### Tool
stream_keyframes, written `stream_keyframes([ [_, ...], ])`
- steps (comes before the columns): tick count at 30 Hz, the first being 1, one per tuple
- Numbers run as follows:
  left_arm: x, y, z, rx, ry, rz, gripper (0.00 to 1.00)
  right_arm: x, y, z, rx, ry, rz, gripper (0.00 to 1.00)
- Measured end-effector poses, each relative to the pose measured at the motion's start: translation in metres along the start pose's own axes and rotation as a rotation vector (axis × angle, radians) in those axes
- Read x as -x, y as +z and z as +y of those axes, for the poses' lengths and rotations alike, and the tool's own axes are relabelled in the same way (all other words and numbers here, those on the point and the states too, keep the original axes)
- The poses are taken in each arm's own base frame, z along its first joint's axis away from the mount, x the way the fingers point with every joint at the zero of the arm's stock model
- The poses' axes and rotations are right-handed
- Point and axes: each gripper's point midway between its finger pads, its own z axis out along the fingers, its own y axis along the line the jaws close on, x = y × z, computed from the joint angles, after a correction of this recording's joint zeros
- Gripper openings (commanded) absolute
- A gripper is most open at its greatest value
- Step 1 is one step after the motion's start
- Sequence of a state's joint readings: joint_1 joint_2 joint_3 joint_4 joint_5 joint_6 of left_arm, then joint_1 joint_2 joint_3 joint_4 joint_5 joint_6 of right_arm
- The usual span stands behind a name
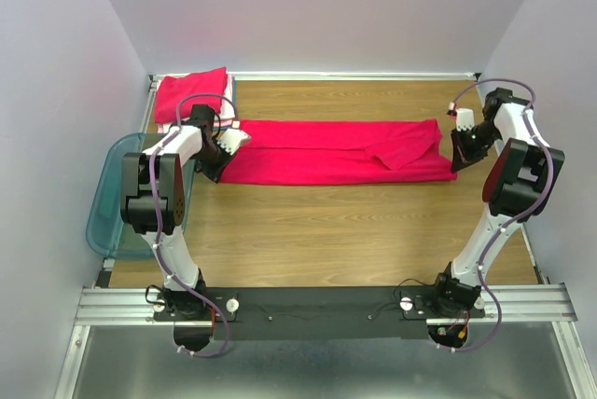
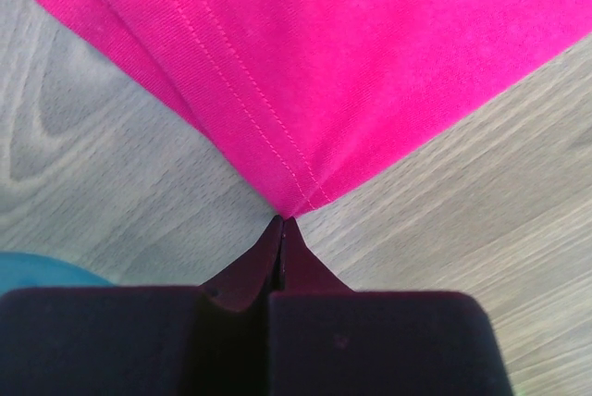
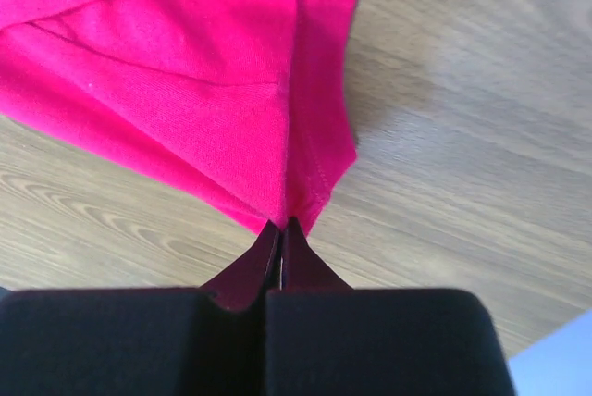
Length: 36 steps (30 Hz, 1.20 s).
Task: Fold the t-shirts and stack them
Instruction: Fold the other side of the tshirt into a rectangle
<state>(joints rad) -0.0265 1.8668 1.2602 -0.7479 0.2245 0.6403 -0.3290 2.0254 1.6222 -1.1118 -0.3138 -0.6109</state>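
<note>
A bright red-pink t-shirt (image 1: 336,152) lies stretched as a long folded band across the far half of the table. My left gripper (image 1: 220,162) is shut on its left end; the left wrist view shows the hemmed corner (image 2: 296,194) pinched at the fingertips (image 2: 283,222). My right gripper (image 1: 460,158) is shut on its right end; the right wrist view shows the cloth corner (image 3: 294,194) caught between the tips (image 3: 282,226). A stack of folded t-shirts (image 1: 192,95), red-pink on top with white beneath, sits at the far left corner.
A translucent teal plastic bin (image 1: 112,196) hangs off the table's left edge beside my left arm. White walls close in the back and both sides. The wooden table (image 1: 326,231) stretches between the shirt and the arm bases.
</note>
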Motion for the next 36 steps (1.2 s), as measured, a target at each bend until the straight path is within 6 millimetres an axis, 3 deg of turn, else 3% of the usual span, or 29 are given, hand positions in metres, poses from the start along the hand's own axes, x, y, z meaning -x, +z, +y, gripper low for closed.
stream_keyframes([
  [5, -0.003, 0.001, 0.002, 0.01, 0.03, 0.014, 0.0, -0.003, 0.001, -0.001, 0.008, -0.016, 0.025, 0.01],
  [12, -0.014, -0.002, 0.0, 0.023, 0.117, 0.041, 0.0, -0.04, 0.021, 0.013, 0.077, -0.018, 0.131, 0.01],
  [15, -0.02, -0.003, -0.004, 0.021, 0.149, 0.058, 0.15, -0.05, 0.025, 0.017, 0.096, -0.02, 0.161, 0.09],
  [16, -0.021, -0.004, -0.005, 0.018, 0.159, 0.061, 0.27, -0.052, 0.025, 0.018, 0.1, -0.02, 0.167, 0.13],
  [17, -0.023, -0.005, -0.006, 0.016, 0.165, 0.068, 0.32, -0.053, 0.025, 0.019, 0.103, -0.021, 0.171, 0.23],
  [19, -0.024, -0.008, -0.007, 0.006, 0.177, 0.075, 0.43, -0.053, 0.024, 0.019, 0.103, -0.023, 0.17, 0.29],
  [20, -0.023, -0.011, -0.01, -0.01, 0.181, 0.073, 0.44, -0.053, 0.023, 0.019, 0.102, -0.024, 0.169, 0.39],
  [22, -0.014, -0.018, -0.014, -0.041, 0.194, 0.05, 0.46, -0.051, 0.021, 0.019, 0.099, -0.015, 0.165, 0.41],
  [25, 0.015, -0.04, -0.014, -0.061, 0.228, -0.036, 0.46, -0.044, 0.015, 0.017, 0.091, -0.012, 0.149, 0.42],
  [29, 0.082, -0.079, -0.012, -0.034, 0.313, -0.217, 0.47, -0.021, -0.002, 0.012, 0.074, -0.004, 0.077, 0.43],
  [33, 0.157, -0.109, -0.041, -0.058, 0.384, -0.407, 0.47, 0.024, -0.03, 0.004, 0.045, -0.008, -0.067, 0.43],
  [36, 0.225, -0.117, -0.083, -0.123, 0.436, -0.554, 0.51, 0.059, -0.046, -0.002, 0.038, -0.001, -0.167, 0.44],
])
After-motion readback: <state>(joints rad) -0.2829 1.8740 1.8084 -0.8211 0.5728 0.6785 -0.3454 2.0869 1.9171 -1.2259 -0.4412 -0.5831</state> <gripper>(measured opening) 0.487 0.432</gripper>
